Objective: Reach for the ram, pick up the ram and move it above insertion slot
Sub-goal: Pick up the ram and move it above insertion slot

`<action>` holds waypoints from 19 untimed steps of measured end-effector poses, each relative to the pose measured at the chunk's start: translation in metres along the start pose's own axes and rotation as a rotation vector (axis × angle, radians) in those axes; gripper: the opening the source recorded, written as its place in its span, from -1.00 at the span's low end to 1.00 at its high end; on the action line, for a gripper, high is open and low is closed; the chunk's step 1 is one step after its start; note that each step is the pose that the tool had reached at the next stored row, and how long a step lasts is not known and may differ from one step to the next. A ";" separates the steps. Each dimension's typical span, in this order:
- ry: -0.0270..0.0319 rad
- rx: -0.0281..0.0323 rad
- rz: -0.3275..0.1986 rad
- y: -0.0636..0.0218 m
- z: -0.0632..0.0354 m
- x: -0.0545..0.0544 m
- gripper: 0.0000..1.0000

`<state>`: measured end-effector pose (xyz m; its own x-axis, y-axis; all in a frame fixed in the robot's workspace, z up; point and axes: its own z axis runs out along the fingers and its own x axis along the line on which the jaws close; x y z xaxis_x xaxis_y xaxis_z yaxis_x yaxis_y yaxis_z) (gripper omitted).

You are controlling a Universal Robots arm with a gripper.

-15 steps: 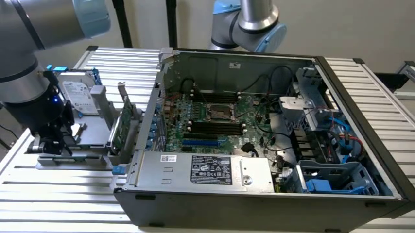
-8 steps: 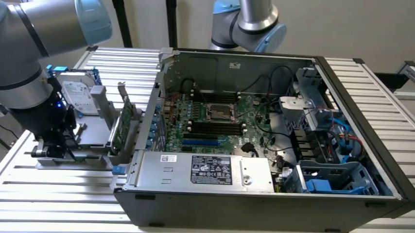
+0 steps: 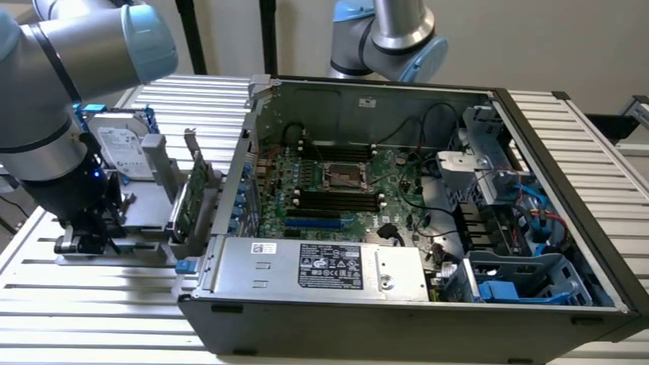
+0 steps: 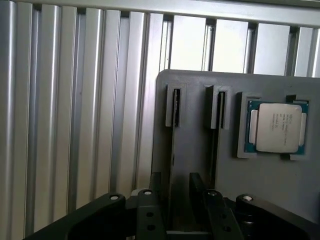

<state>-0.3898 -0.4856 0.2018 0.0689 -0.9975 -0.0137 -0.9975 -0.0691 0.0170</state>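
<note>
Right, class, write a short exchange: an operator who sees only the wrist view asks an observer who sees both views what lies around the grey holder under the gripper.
Operator: My gripper hangs over a grey holder with a processor chip on it. Where is the computer?
Observer: The open computer case lies at the exterior view's right of the holder.
Operator: Is anything between them?
Observer: A green expansion card stands upright just outside the case wall, between the case and the gripper.
</note>
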 end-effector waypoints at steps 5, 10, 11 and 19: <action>-0.0002 0.0003 0.001 -0.0001 0.0025 0.000 -0.27; 0.0000 0.0001 0.001 0.0000 0.0044 0.000 -0.27; -0.0001 0.0001 0.001 -0.0001 0.0046 0.000 -0.27; -0.0001 0.0002 0.001 -0.0001 0.0048 0.000 -0.73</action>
<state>-0.3897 -0.4860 0.1970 0.0680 -0.9976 -0.0138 -0.9975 -0.0682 0.0168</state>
